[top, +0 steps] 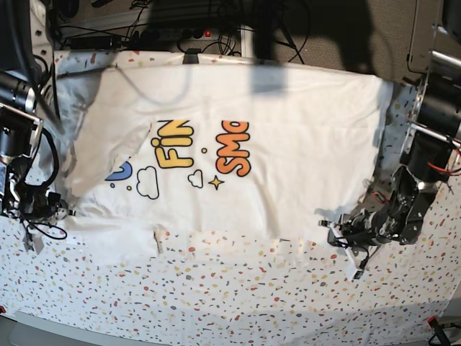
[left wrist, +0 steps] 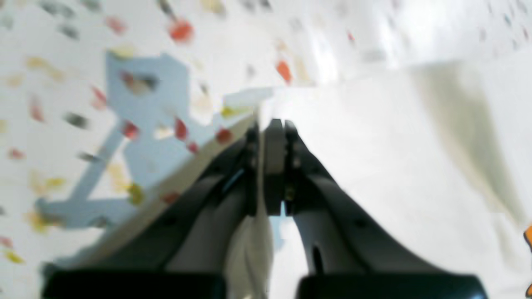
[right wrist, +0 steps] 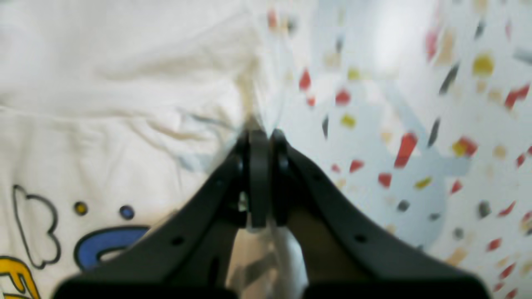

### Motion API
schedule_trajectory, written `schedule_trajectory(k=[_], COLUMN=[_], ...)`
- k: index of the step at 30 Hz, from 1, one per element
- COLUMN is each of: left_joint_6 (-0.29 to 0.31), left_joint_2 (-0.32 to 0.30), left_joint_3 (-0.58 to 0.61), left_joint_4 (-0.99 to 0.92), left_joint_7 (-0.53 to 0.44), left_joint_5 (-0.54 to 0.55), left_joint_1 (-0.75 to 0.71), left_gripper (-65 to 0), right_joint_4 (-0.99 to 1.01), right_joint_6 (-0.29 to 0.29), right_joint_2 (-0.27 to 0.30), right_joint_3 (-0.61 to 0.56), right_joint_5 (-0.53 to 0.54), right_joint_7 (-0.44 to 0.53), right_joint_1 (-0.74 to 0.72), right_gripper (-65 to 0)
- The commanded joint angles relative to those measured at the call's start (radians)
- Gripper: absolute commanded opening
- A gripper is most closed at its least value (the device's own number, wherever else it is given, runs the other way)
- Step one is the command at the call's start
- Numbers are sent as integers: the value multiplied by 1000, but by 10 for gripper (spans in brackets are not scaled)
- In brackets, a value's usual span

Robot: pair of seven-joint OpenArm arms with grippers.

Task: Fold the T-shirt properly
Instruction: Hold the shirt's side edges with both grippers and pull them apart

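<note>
1. While the T-shirt [top: 238,144] lies spread print-up over most of the speckled table cover [top: 238,288], its near edge is already turned over.
2. The left gripper [top: 344,236] is closed, pinching one near corner of the cloth.
3. The right gripper [top: 45,210] is closed too, with cloth between its jaws at the other corner.
4. I judge a fold is beginning; next both arms should lift evenly together.
</note>
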State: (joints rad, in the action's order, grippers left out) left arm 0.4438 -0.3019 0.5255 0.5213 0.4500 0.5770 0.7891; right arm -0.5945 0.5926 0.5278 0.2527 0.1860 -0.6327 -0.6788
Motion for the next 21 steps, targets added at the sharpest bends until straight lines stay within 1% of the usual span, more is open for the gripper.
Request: schedule_trajectory(k=[1,6,9,11,12,14,16,21], left_joint_6=[-2,-3,-3,-3,-3,-3,-3,-3], left_joint_2=[-8,-9,-9,-9,-9,-8,-9,-9], left_joint_3=[-3,-3,-3,-3,-3,-3,-3,-3], left_joint_4=[29,35,35,35,35,47,73,157], left_joint_7=[-21,-15,16,48,70,153,221,283], left_joint_5=[-4,-12,-12,-11,-5,35,61,60], left_joint_1=[50,92,109,114,114,114,109,106], left_gripper=[-650,-650,-650,-650,-650,-650,-650,-650], right_joint_4=[-15,-15,-15,-15,-15,-15,-15,-16], right_joint_6=[6,6,6,22,49,101,106,106], right_joint_2=[21,24,43,64,77,103,128,175], right_joint_3=[2,2,2,2,2,2,2,2], right_joint_5=[5,5,10,36,47,84,119,211], right_joint_7=[15,16,24,23,23,6,-21,-81], right_joint_1=[-43,-79,-83,-83,-83,-83,-82,-65], right_gripper=[-650,-650,-650,-650,-650,-650,-650,-650])
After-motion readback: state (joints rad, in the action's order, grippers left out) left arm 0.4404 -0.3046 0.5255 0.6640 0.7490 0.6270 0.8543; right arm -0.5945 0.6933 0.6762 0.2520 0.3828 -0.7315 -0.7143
